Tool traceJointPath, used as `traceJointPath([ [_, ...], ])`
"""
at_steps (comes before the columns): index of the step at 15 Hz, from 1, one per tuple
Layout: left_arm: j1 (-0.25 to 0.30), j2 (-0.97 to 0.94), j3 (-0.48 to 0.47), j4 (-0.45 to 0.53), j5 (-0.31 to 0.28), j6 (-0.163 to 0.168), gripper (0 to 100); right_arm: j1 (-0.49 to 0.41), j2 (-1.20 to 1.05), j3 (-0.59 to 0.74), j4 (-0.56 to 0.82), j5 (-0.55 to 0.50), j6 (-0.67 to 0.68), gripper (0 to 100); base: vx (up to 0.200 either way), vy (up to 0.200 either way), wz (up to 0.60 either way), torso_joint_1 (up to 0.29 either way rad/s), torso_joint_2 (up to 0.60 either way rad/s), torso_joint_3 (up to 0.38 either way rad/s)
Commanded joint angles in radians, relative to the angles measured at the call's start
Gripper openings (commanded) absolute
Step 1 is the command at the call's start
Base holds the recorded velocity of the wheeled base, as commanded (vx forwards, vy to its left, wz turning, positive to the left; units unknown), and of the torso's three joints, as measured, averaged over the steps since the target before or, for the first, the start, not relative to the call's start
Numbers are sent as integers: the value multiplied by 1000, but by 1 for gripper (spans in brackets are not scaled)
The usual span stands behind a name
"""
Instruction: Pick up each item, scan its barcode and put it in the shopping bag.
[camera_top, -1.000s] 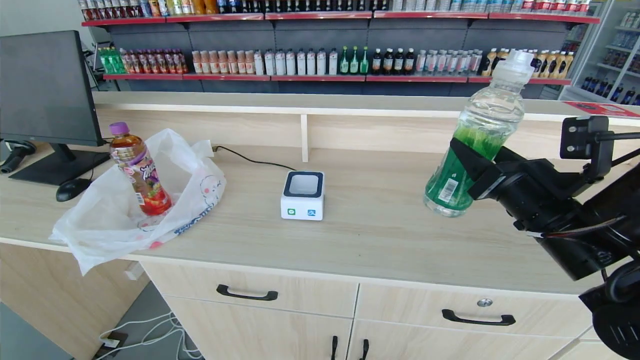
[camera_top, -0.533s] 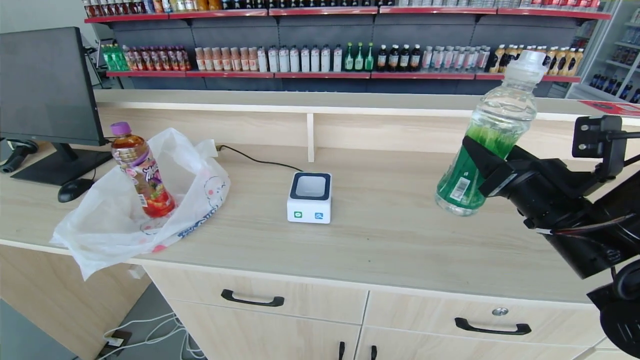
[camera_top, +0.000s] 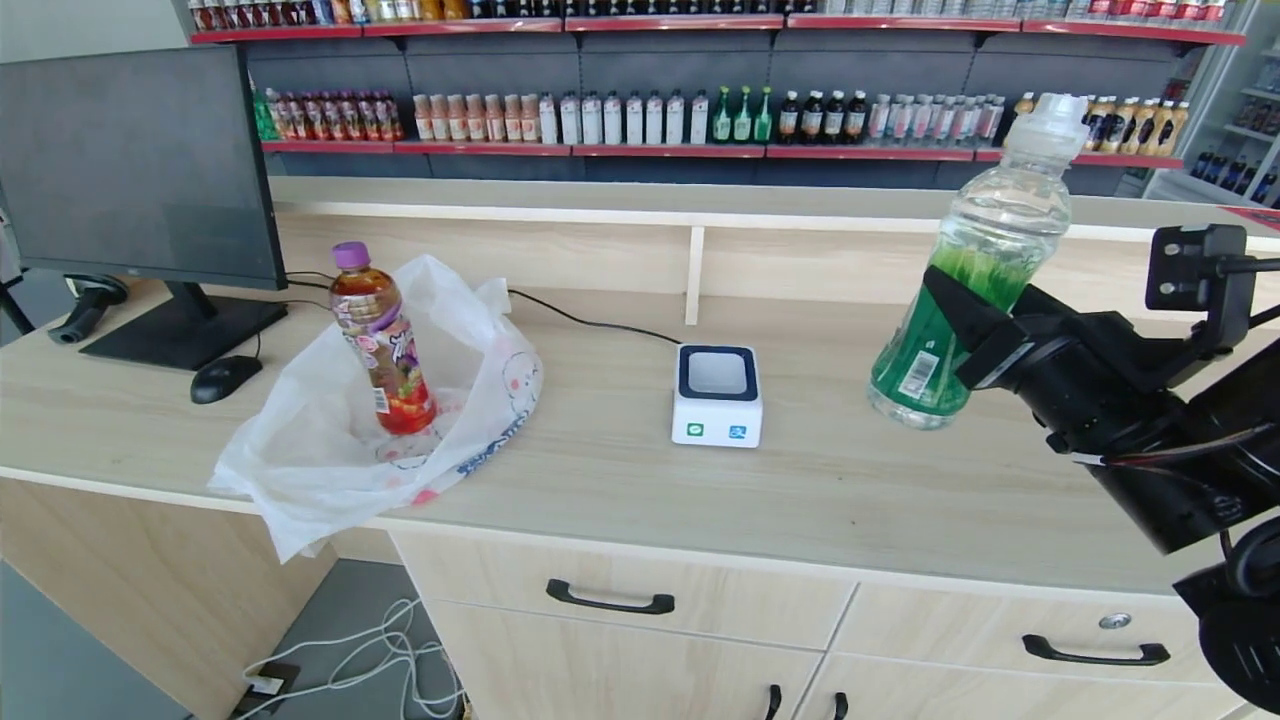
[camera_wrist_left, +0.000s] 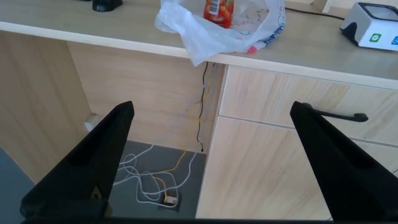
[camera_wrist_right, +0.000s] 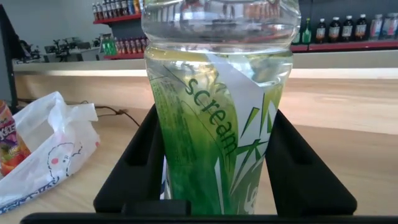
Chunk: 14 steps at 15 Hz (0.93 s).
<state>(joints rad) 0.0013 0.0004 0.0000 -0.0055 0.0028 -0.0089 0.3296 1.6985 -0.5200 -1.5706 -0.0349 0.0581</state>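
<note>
Right gripper (camera_top: 942, 330) clamps green bottle (camera_top: 905, 372) above desk (camera_top: 850, 480); bottle now nearer scanner (camera_top: 716, 393) than 1 s ago: scan comes next.

Head cam over counter (camera_top: 620, 480), L wrist low under edge, R wrist close-in, bag (camera_top: 300, 460) shared.

Surface: light wood counter (camera_top: 620, 490).
Left end: monitor (camera_top: 140, 160), mouse (camera_top: 225, 378).
Middle: shopping bag (camera_top: 310, 450) spread open; scanner (camera_top: 716, 395) set beside.

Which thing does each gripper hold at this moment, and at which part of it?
The right gripper holds the green-labelled bottle by its labelled lower body. The left gripper is open and holds nothing.
</note>
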Motion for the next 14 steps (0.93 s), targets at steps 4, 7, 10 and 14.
traceJointPath([
  [4, 0, 0, 0, -1, 0, 0, 100, 0, 3, 0, 0, 0, 0, 0, 0, 200, 0, 2, 5, 1],
  [7, 0, 1, 0, -1, 0, 0, 100, 2, -2, 0, 0, 0, -3, 0, 0, 200, 0, 4, 1, 2],
  [10, 0, 1, 0, -1, 0, 0, 100, 2, 0, -2, 0, 0, -4, 0, 0, 133, 0, 2, 0, 2],
  [14, 0, 0, 0, -1, 0, 1, 100, 9, -2, 8, 0, 0, -3, 0, 0, 0, 0, 0, 0, 0],
])
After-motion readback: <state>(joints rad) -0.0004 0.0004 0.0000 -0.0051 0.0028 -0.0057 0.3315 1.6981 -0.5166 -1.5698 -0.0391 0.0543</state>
